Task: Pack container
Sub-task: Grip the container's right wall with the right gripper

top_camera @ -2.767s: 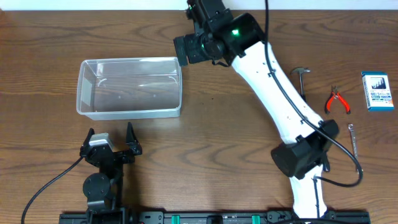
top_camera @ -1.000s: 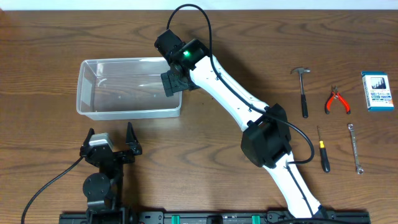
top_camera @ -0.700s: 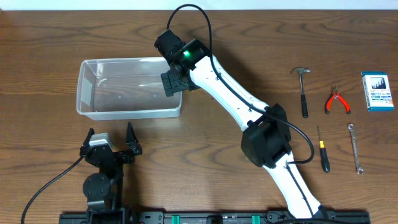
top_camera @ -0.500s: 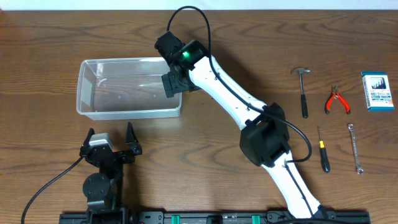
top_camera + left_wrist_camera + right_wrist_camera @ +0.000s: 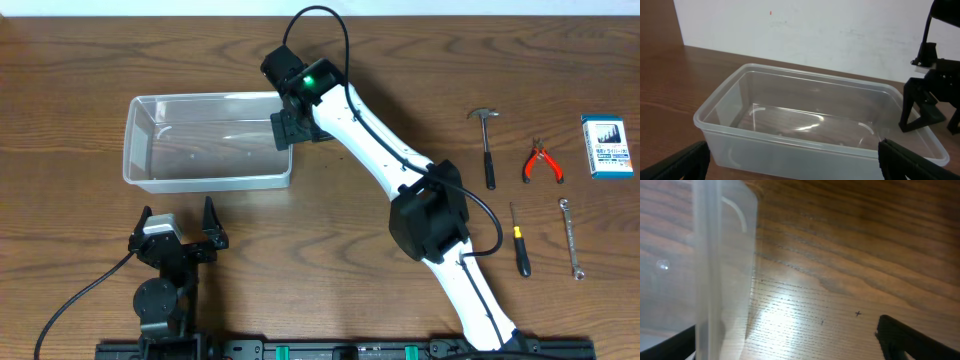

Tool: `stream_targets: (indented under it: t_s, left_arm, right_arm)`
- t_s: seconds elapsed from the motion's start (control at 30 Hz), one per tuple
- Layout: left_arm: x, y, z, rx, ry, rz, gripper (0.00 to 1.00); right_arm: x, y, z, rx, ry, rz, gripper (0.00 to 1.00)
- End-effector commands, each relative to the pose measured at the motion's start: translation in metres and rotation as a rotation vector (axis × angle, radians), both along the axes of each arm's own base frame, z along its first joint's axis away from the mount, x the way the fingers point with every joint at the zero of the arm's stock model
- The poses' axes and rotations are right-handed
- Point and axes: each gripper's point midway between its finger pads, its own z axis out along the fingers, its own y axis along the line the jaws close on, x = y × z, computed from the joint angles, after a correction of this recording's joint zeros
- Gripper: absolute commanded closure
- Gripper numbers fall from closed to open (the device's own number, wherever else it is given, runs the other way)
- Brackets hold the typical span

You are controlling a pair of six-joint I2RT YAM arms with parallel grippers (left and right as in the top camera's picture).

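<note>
The container [image 5: 210,181] is a clear, empty plastic tub at the left middle of the table. It fills the left wrist view [image 5: 790,147], and its right wall shows in the right wrist view [image 5: 722,255]. My right gripper [image 5: 290,128] is open at the tub's right end. It straddles that wall, with one finger seen dimly through the plastic [image 5: 790,345]. My left gripper [image 5: 181,226] is open and empty in front of the tub, facing its long front wall [image 5: 797,169].
At the right lie a hammer [image 5: 486,145], red pliers [image 5: 543,162], a blue-and-white box [image 5: 608,146], a screwdriver [image 5: 519,245] and a wrench [image 5: 570,236]. The right arm stretches diagonally across the middle of the table.
My right gripper came down from behind the tub's far right corner to its right wall, then shifted slightly right. The tub and the left arm have not moved.
</note>
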Motion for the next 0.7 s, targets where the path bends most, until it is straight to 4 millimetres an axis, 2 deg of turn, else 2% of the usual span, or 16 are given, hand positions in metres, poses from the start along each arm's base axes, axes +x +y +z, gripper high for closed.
stream_targets:
  t_s: [0.0, 0.23, 0.4, 0.6, 0.67]
  left_arm:
    - [-0.0018, 0.0042, -0.0153, 0.003, 0.052, 0.022, 0.02]
    - [-0.0018, 0.0042, -0.0154, 0.003, 0.052, 0.022, 0.02]
    - [-0.0018, 0.0042, -0.0153, 0.003, 0.052, 0.022, 0.02]
    - [-0.0018, 0.0042, -0.0154, 0.003, 0.052, 0.022, 0.02]
    - [-0.0018, 0.0042, -0.0153, 0.003, 0.052, 0.022, 0.02]
  right_arm:
    - [0.0039, -0.0068, -0.0084, -0.016, 0.008, -0.034, 0.14]
    - [0.0037, -0.0080, -0.0086, -0.019, 0.011, -0.035, 0.54]
    - [0.0033, -0.0087, -0.0087, -0.021, 0.013, -0.035, 0.61]
    - [0.0064, -0.0125, -0.0084, -0.032, 0.004, -0.043, 0.85]
    - [0.0075, -0.0142, -0.0084, -0.032, 0.004, -0.046, 0.89]
